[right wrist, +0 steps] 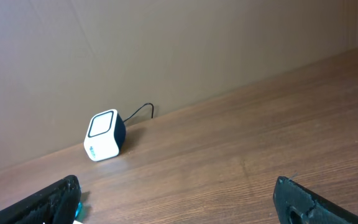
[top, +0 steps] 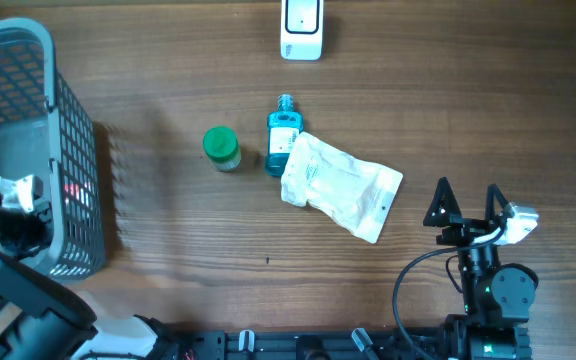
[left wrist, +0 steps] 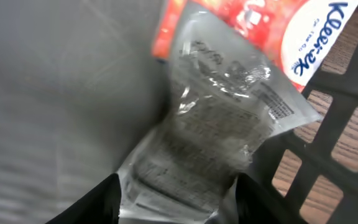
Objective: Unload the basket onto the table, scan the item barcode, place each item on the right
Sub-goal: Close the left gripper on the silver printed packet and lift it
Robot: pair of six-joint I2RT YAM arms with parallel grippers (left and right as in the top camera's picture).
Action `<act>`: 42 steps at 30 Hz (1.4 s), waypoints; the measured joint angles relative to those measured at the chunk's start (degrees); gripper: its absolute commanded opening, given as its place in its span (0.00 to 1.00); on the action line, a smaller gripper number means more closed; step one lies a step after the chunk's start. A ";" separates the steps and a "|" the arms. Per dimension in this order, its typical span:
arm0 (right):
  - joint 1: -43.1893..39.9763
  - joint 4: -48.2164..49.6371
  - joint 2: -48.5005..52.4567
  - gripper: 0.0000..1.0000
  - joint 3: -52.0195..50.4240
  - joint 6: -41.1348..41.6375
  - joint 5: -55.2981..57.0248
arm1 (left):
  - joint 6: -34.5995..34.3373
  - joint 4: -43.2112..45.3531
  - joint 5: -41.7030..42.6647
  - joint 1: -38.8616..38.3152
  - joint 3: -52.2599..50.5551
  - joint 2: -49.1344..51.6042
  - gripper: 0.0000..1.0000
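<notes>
Clear packet point(left wrist: 216, 124) straddled by L claw point(left wrist: 176, 205) inside basket point(top: 83, 170); R claw point(top: 467, 190) spread wide above table point(top: 168, 250).

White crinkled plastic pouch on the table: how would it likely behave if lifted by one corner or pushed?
The white crinkled plastic pouch would probably sag, since its film looks creased. Lying flat, it should slide, not roll. Pushed, it may nudge the blue plastic bottle at its edge.

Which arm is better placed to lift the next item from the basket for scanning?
Left. The left hand is down in the basket, straddling a clear packet; the right hand sits open and empty across the table.
</notes>
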 measured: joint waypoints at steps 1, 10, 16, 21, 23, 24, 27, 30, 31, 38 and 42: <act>0.00 0.00 0.00 1.00 0.00 0.00 0.00 | 0.00 0.11 0.00 -0.42 0.00 0.39 0.53; 0.00 0.00 0.00 1.00 0.00 0.00 0.00 | -0.09 0.52 -3.30 -2.80 0.00 3.19 0.52; 0.00 0.00 0.00 1.00 0.00 0.00 0.00 | -2.38 3.17 -10.05 -2.86 0.00 3.32 0.33; 0.00 0.00 0.00 1.00 0.00 0.00 0.00 | -4.83 5.46 -12.02 -2.89 0.11 3.26 0.13; 0.00 0.00 0.00 1.00 0.00 0.00 0.00 | -5.57 6.38 -12.96 -2.89 0.39 2.82 0.05; 0.00 0.00 0.00 1.00 0.00 0.00 0.00 | -6.14 6.60 -13.11 -2.89 0.39 2.73 0.04; 0.00 0.00 0.00 1.00 0.00 0.02 0.00 | -6.78 7.17 -14.03 -2.86 0.59 2.49 0.04; 0.00 0.00 0.00 1.00 0.00 0.00 0.00 | -7.04 7.28 -14.43 -2.89 0.61 2.47 0.04; 0.00 0.00 0.00 1.00 0.00 0.00 0.00 | -7.26 7.39 -14.43 -2.89 0.59 2.47 0.04; 0.00 0.00 0.00 1.00 0.00 0.00 0.00 | -8.74 7.87 -13.90 -2.84 0.59 2.47 0.04; 0.00 0.00 0.00 1.00 0.00 0.00 0.00 | -10.27 9.14 -12.15 -2.78 0.59 2.47 0.04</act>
